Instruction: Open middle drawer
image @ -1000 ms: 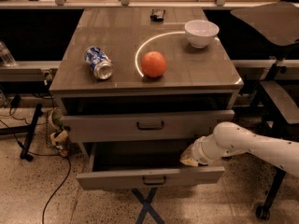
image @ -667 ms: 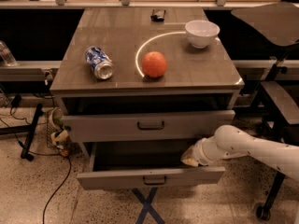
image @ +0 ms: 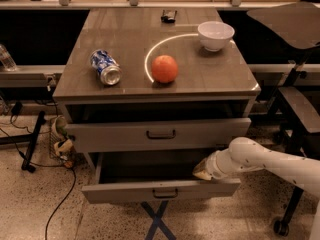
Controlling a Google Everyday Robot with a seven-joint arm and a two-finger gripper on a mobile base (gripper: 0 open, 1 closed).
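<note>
The middle drawer (image: 125, 191) is pulled well out of the grey cabinet. Its flat front carries a small dark bar handle (image: 165, 193), and its dark interior shows behind the front. My gripper (image: 203, 170) is at the end of the white arm that comes in from the right. It sits at the drawer's right end, just behind the front panel and over the interior. The taller top drawer (image: 115, 135) above it stands a little way out. The lowest drawer is out of view.
On the cabinet top (image: 125, 39) lie a blue-and-white can (image: 105, 67) on its side, an orange (image: 164, 68), a white bowl (image: 215, 35) and a small dark object (image: 169, 16). Cables and a stand (image: 30, 144) are on the floor at left. Dark furniture (image: 300, 109) stands at right.
</note>
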